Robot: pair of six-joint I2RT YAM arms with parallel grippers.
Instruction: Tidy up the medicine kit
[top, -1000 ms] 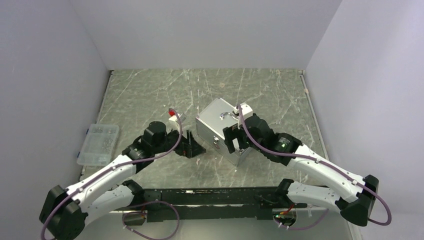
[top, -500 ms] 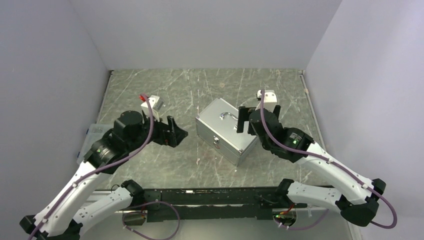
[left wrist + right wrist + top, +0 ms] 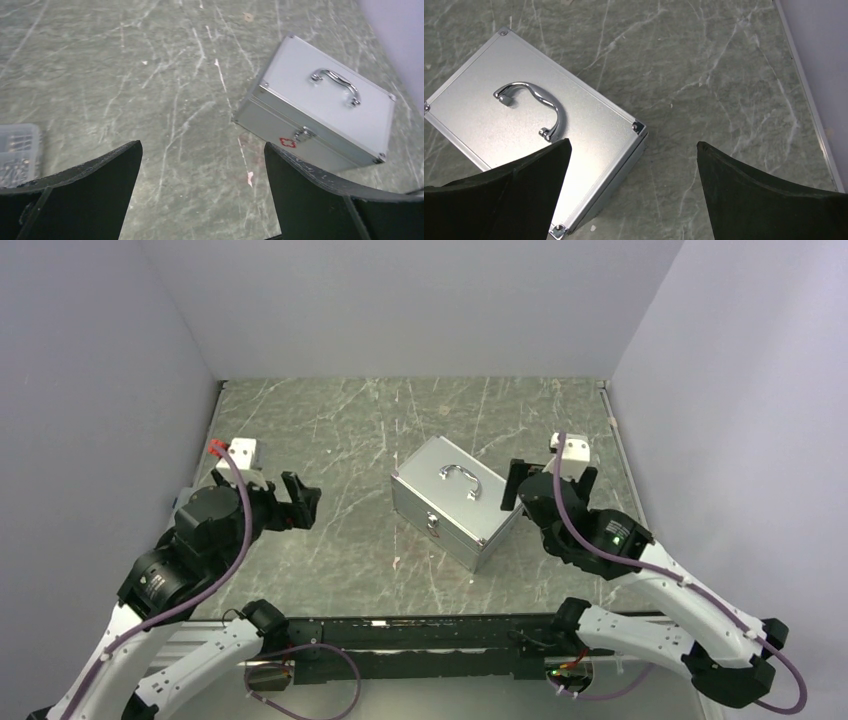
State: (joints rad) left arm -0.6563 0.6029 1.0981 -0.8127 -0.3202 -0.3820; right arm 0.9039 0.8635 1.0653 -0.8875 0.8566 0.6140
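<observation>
Fingers (image 3: pixel 90 185) wide apart, well clear of closed medicine kit (image 3: pixel 455 502).

Both arms raised, elbows bent. Left end effector (image 3: pixel 300 502): jaws spread wide, holding nothing, aimed away from base and slightly right. Right end effector (image 3: pixel 550 483): jaws spread wide, holding nothing, aimed away from base.
</observation>
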